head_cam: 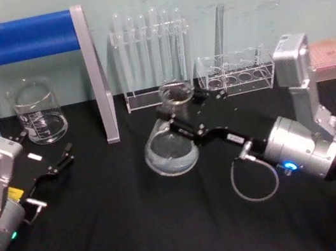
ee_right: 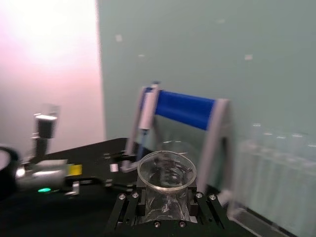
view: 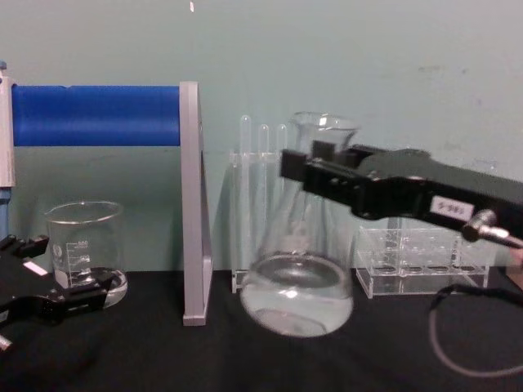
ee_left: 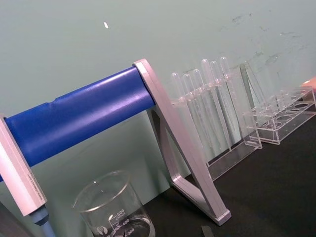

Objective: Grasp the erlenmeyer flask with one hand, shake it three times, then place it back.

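The erlenmeyer flask [head_cam: 171, 154] is clear glass with a little clear liquid in its wide base. It leans over, just above or on the black table near the centre. My right gripper [head_cam: 185, 111] reaches in from the right and is shut on the flask's neck just under the flared rim. From the side, the chest view has the flask [view: 298, 302] tilted, with the right gripper [view: 315, 175] clamped on its neck. The right wrist view looks down onto the flask's rim [ee_right: 166, 187] between the fingers [ee_right: 129, 207]. My left gripper [head_cam: 59, 166] rests open at the table's left, holding nothing.
A squat glass beaker [head_cam: 38, 115] stands at the back left, beside a stand with a blue bar [head_cam: 18, 38] and grey legs. Two clear racks [head_cam: 151, 57] [head_cam: 236, 69] with test tubes line the back wall. A pink box [head_cam: 331, 59] sits at the far right.
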{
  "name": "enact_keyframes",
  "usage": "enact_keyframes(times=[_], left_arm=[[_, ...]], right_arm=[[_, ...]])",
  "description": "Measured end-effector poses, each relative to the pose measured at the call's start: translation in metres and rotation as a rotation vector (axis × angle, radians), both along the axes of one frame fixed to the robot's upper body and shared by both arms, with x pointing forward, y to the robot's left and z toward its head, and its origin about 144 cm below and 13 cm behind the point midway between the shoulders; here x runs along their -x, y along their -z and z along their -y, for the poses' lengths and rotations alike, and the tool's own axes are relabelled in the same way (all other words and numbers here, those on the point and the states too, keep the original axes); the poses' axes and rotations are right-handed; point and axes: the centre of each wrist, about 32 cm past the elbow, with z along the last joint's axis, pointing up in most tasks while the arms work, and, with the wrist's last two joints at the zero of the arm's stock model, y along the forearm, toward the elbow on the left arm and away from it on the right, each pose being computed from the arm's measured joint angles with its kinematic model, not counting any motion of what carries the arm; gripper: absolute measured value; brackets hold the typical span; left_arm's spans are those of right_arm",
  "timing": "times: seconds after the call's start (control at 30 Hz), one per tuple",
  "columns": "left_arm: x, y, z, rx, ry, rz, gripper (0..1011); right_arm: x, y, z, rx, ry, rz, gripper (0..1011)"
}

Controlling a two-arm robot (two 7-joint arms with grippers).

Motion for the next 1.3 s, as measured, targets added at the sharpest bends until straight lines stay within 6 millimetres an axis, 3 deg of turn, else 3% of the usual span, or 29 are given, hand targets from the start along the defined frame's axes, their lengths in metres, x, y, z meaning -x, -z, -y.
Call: enact_keyframes(times=[0.2,0.5,0.7,1.03,1.3], left_arm=[[0.0,0.0,0.0,0.0,0.0,0.0,1001],[0.0,0.0,0.0,0.0,0.0,0.0,1001],[0.0,0.0,0.0,0.0,0.0,0.0,1001],[0.0,0.0,0.0,0.0,0.0,0.0,1001],[0.0,0.0,0.0,0.0,0.0,0.0,1001]], right_arm=[[0.004,-0.001,0.02,-0.007,0.148,0.011,453],[0.024,-0.003,0.067,0.007,0.453,0.032,453],[0.036,-0.002,0.082,0.013,0.56,0.031,453],[0.031,-0.003,0.079,0.018,0.54,0.031,453],[0.01,-0.002,0.049,0.029,0.341,0.02,453]])
